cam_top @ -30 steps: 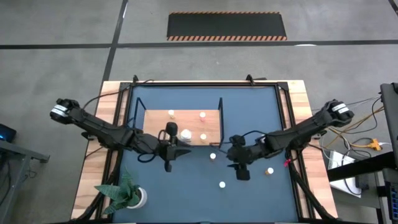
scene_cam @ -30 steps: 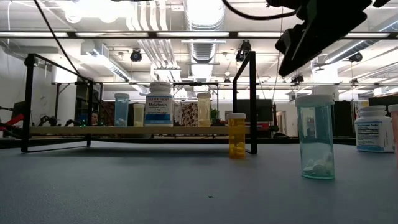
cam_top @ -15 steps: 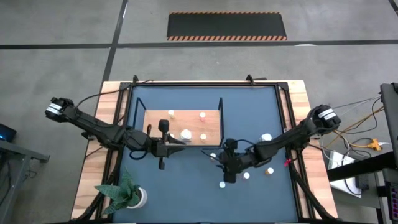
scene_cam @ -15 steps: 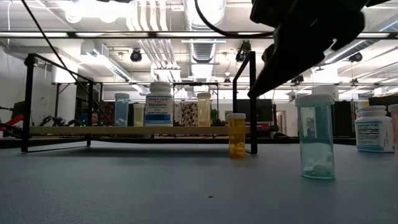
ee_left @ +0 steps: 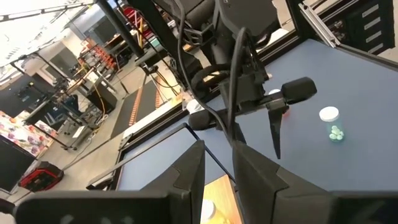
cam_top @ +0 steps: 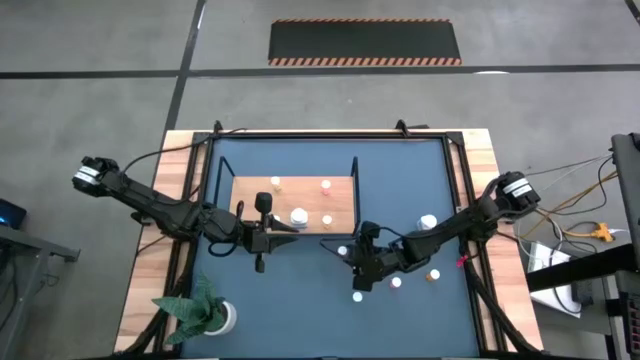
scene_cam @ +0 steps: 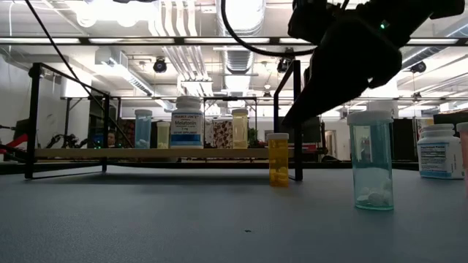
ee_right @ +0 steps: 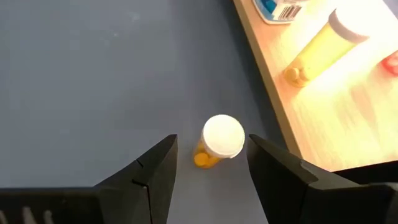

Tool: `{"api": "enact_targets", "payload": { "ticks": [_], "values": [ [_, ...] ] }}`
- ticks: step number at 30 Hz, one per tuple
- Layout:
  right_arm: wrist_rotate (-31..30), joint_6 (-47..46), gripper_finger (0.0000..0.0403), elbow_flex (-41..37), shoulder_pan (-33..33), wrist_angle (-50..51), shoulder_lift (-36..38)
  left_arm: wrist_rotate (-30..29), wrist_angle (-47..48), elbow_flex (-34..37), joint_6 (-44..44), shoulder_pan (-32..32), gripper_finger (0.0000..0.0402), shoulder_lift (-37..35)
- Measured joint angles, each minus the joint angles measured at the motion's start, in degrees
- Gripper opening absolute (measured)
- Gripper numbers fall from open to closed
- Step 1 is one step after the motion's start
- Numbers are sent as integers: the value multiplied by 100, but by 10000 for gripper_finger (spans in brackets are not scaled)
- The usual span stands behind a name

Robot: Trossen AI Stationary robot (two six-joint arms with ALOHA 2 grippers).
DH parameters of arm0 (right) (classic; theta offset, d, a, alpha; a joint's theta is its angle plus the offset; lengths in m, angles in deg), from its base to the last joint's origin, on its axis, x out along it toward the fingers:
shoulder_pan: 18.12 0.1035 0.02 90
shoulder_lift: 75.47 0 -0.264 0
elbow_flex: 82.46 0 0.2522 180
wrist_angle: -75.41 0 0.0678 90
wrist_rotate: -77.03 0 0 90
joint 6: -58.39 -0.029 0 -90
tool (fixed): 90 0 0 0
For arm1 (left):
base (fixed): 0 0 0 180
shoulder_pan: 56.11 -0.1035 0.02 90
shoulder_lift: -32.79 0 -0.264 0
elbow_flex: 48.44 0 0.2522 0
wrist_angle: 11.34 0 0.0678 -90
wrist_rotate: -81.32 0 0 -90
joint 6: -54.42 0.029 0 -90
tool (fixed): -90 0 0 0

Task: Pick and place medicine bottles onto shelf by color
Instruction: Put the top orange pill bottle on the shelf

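right gripper (ee_right: 208, 171): hovering over the orange bottle (ee_right: 214, 142), fingers spread either side of it, gripping nothing
orange bottle: below the gripper, on the desk (cam_top: 400, 180), just beside the shelf (cam_top: 250, 190) edge
left gripper (cam_top: 259, 262): waiting by the shelf's near edge, fingers narrowly apart, empty
progress: several bottles standing on the shelf; orange bottle, teal bottle (scene_cam: 371, 159) and others still on the desk
obstacles: shelf frame post (scene_cam: 297, 120) close to the orange bottle
other: plant (cam_top: 200, 310) well off, by the left gripper
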Motion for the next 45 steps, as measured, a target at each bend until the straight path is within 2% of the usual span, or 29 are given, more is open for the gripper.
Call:
{"api": "enact_targets", "payload": {
  "ticks": [3, 22, 36, 42, 45],
  "values": [
    [-243, -23, 179, 0, 0, -41, -133, 1, 1, 0, 2, 0, 65, 0],
    [-466, 16, 177, 11, -4, -489, -490, 4, 4, 0, 2, 2, 65, 0],
    [-508, 18, 112, 11, -4, -491, -490, 4, 5, 0, 0, 2, 65, 2],
    [-500, 18, 110, 11, -4, -486, -475, 6, 5, 0, 0, 7, 65, 2],
    [-276, -9, 113, 11, -4, -483, -359, 6, 5, 0, -2, 7, 65, 2]
  ]
}}
